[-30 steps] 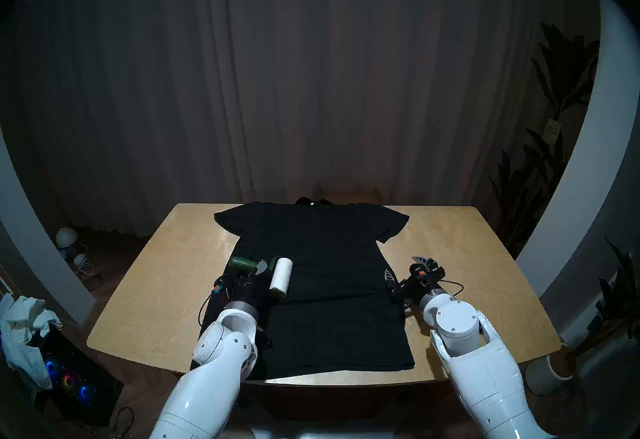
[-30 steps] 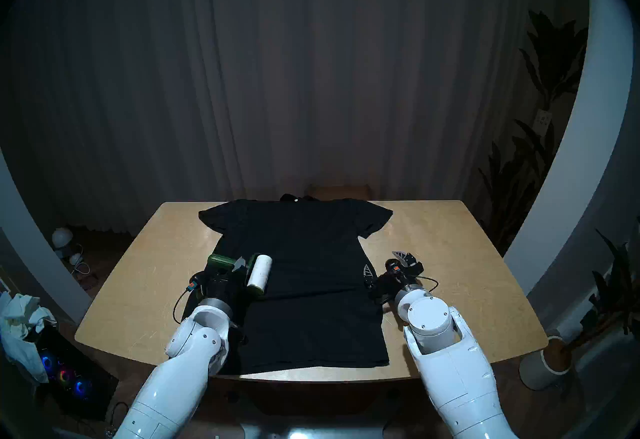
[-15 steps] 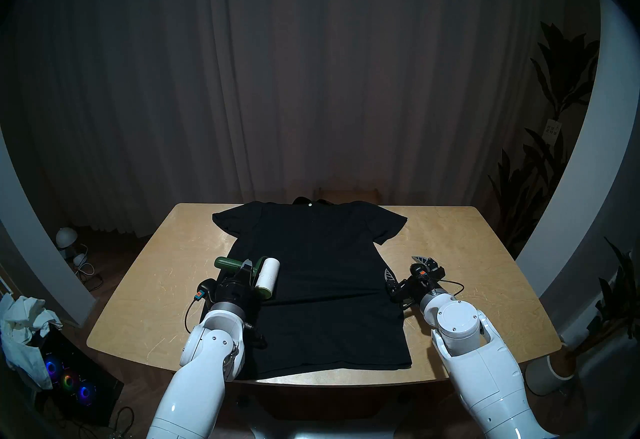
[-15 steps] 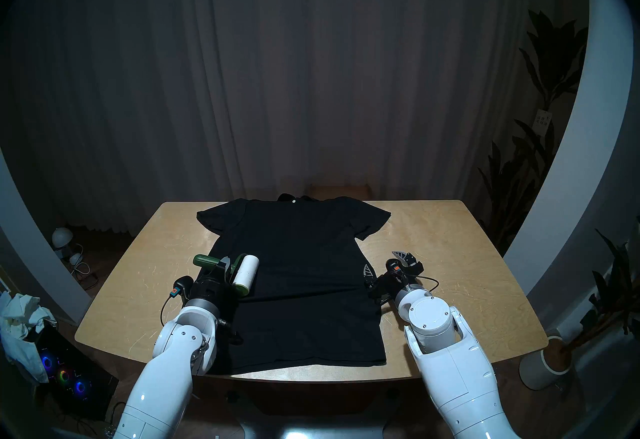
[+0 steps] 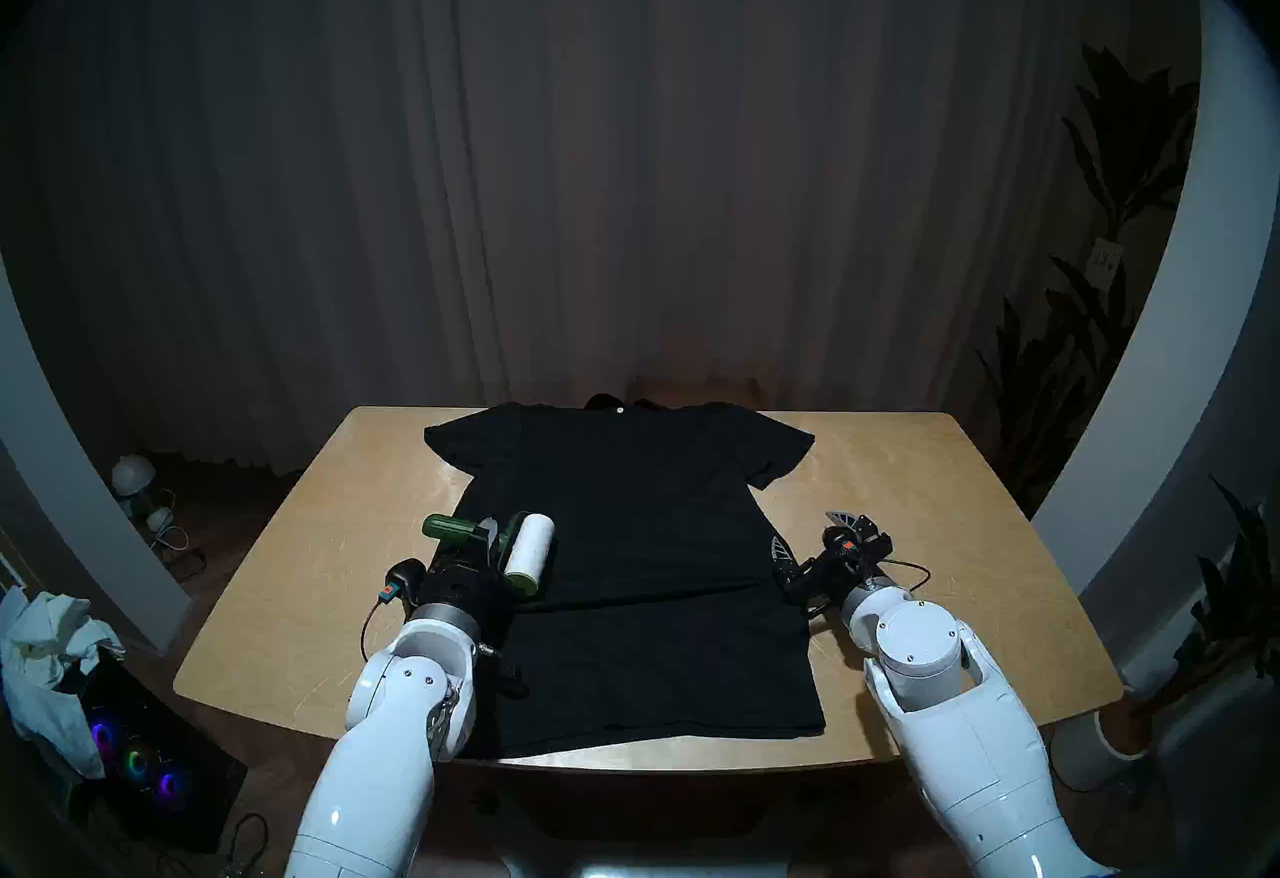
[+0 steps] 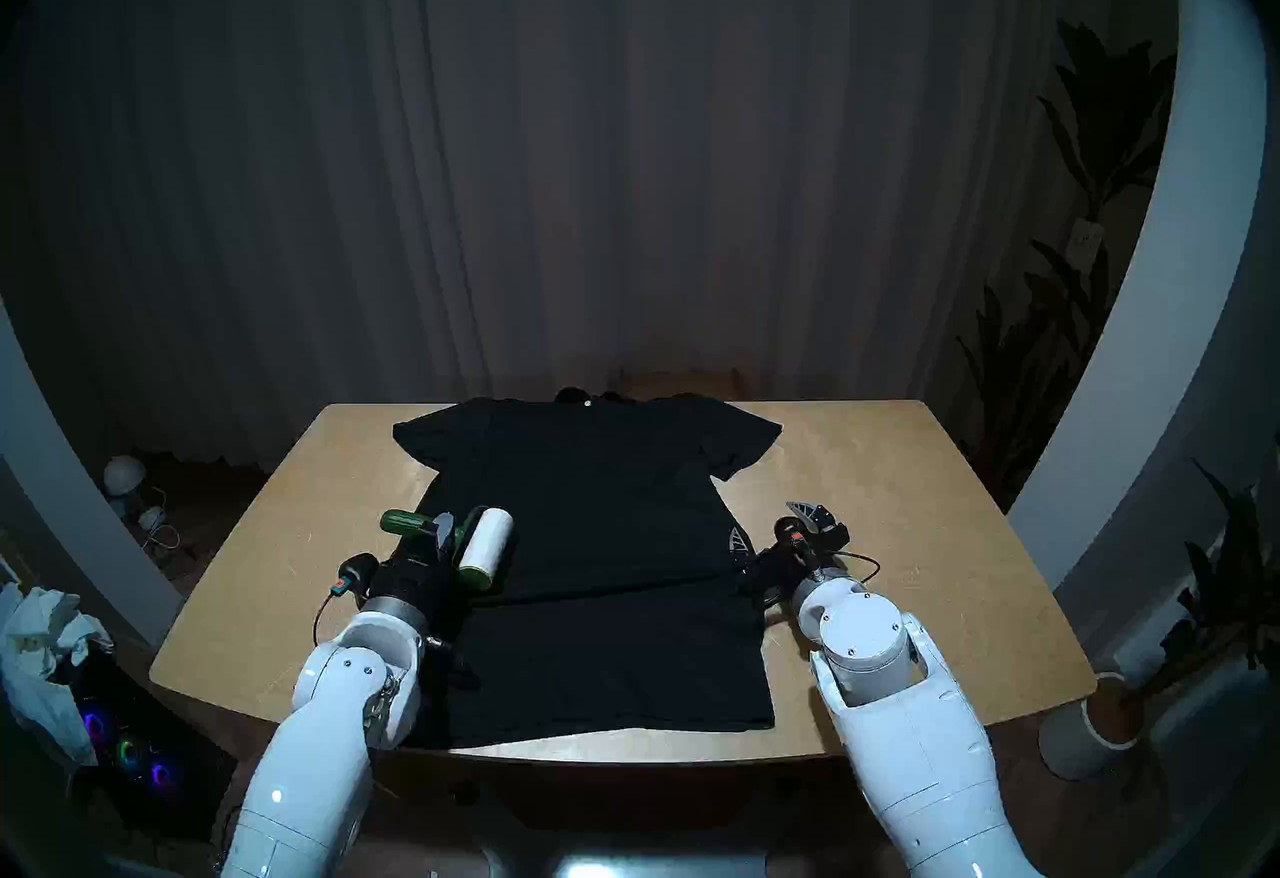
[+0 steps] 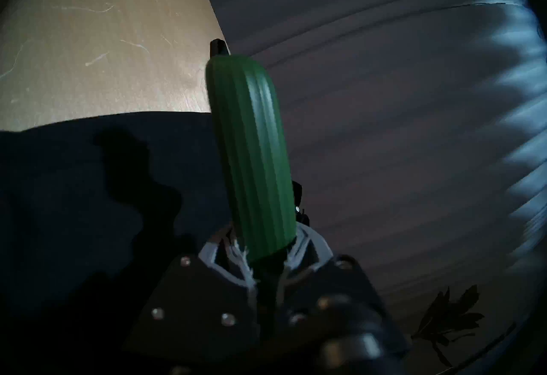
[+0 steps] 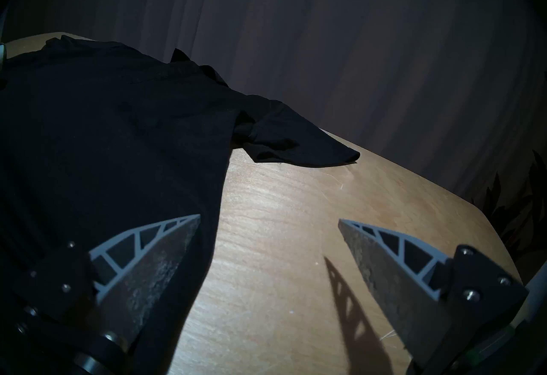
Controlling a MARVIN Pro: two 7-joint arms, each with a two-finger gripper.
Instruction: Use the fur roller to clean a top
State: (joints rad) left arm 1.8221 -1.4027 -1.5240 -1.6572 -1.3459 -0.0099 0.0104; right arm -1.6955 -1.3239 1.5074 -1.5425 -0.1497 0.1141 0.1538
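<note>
The top (image 5: 651, 544) is a black T-shirt spread flat on the wooden table (image 5: 935, 509), neck at the far edge. On its left side rests the fur roller's white roll (image 5: 530, 544), the green handle (image 5: 450, 526) pointing left. My left gripper (image 5: 488, 537) is shut on the handle near the roll. In the left wrist view the ribbed green handle (image 7: 251, 158) rises from between the shut fingers. My right gripper (image 5: 810, 533) stands open and empty at the top's right edge. Its left finger (image 8: 154, 262) is over the cloth, the other over bare table.
A white cloth pile (image 5: 48, 648) and a computer with coloured fans (image 5: 138, 766) are on the floor at the left. A potted plant (image 5: 1122, 731) stands by the table's right corner. A dark curtain hangs behind the table.
My left arm has drawn the roller leftward across the top toward its left edge. The right arm has stayed put.
</note>
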